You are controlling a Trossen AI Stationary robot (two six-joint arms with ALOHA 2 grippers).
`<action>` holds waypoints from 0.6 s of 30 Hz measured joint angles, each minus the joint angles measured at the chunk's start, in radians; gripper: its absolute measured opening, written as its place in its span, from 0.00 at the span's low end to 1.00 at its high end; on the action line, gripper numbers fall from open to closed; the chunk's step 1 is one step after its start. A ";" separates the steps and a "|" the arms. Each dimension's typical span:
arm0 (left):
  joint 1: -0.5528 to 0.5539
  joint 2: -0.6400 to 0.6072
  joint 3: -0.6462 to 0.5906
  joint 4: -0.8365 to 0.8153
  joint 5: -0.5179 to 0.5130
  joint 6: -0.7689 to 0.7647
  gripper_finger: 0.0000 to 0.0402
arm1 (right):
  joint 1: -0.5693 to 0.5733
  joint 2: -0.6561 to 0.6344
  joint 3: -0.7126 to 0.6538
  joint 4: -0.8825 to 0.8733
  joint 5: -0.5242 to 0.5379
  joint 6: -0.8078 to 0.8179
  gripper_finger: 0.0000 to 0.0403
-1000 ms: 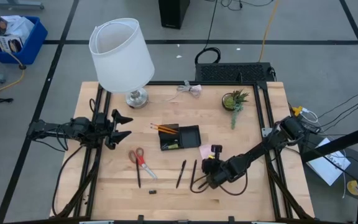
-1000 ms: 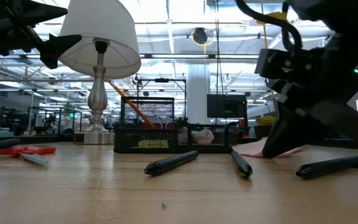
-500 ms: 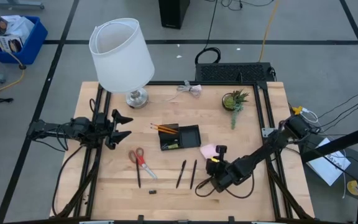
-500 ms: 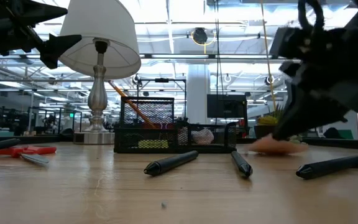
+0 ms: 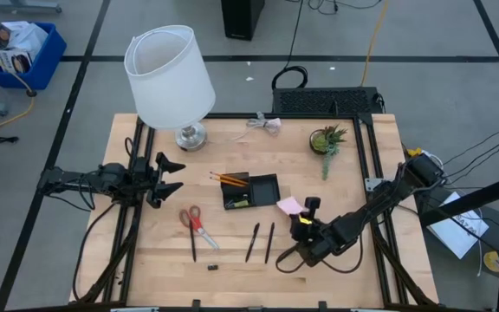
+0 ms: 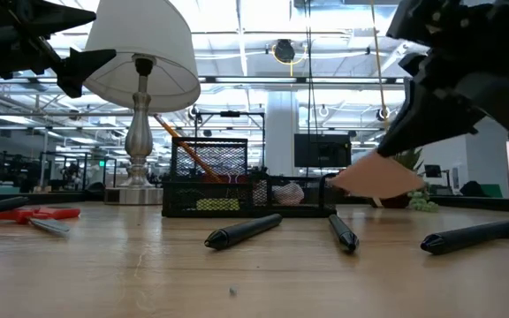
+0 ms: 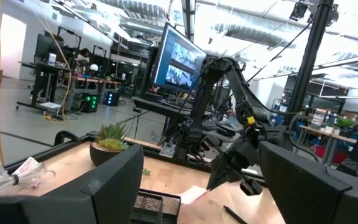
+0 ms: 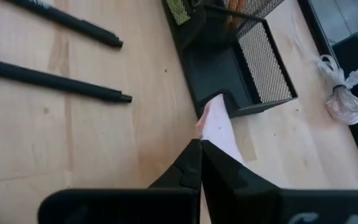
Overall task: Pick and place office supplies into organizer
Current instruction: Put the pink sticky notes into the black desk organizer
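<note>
The right gripper (image 5: 308, 211) is closed on the pink sticky-note pad (image 5: 289, 204), holding it tilted above the table, its free corner pointing to the black organizer (image 5: 261, 187) just beside. Two black pens (image 5: 261, 242) lie near. The left gripper (image 5: 170, 176) waits open beside the lamp (image 5: 170, 78).

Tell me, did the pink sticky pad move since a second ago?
Yes. The right gripper has lifted the pink sticky pad off the table; in the low view it has risen and shifted toward the organizer.
</note>
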 joint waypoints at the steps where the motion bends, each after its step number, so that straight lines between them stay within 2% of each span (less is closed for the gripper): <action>1: 0.000 0.000 0.000 0.000 0.000 0.000 0.80 | 0.000 -0.005 0.000 0.002 0.003 -0.003 0.00; 18: 0.000 0.000 0.000 0.000 0.000 0.000 0.80 | -0.008 -0.130 0.000 0.015 0.053 -0.181 0.00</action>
